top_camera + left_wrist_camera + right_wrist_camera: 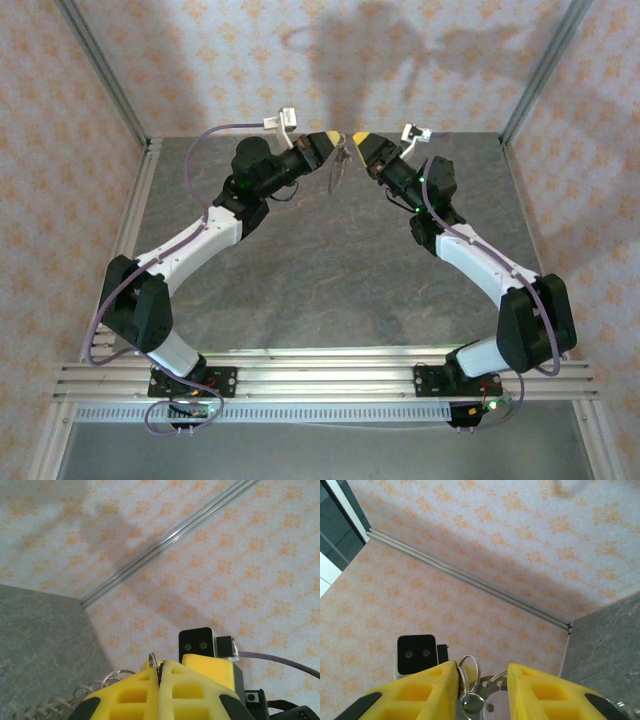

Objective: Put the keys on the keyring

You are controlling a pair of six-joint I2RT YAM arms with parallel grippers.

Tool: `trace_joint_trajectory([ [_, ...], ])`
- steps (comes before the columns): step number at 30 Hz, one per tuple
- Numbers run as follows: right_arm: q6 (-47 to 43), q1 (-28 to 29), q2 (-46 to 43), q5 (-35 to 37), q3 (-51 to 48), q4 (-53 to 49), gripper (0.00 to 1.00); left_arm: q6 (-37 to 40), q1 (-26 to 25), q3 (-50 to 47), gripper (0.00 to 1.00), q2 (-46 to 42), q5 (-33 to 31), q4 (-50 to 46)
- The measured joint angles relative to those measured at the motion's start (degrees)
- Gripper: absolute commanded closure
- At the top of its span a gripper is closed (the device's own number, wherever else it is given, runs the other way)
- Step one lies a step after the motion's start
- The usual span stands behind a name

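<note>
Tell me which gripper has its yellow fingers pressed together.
The left gripper: its fingers meet, pinching a thin metal ring. On the right gripper they stand apart, with rings beyond them.

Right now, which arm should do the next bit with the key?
Probably the right. The right gripper stands open short of the key, free to grab it; the left gripper is shut on the keyring, holding it.

keyring (pixel 337 162) | thin loop, dangling mid-air | silver rings (pixel 468 676) bunched at top
</note>
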Motion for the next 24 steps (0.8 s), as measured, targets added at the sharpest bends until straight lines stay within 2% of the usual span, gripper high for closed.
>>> trace_joint_trajectory([
  [10, 0.5, 1.3, 1.7, 0.1, 1.1, 2.6, 0.71, -0.1, -0.1, -0.1, 1.00, 0.0, -0.4, 0.0],
  [24, 1.0, 2.1, 3.5, -0.1, 2.9, 3.2, 0.79, -0.1, -0.5, -0.1, 1.00, 0.0, -0.5, 1.0],
])
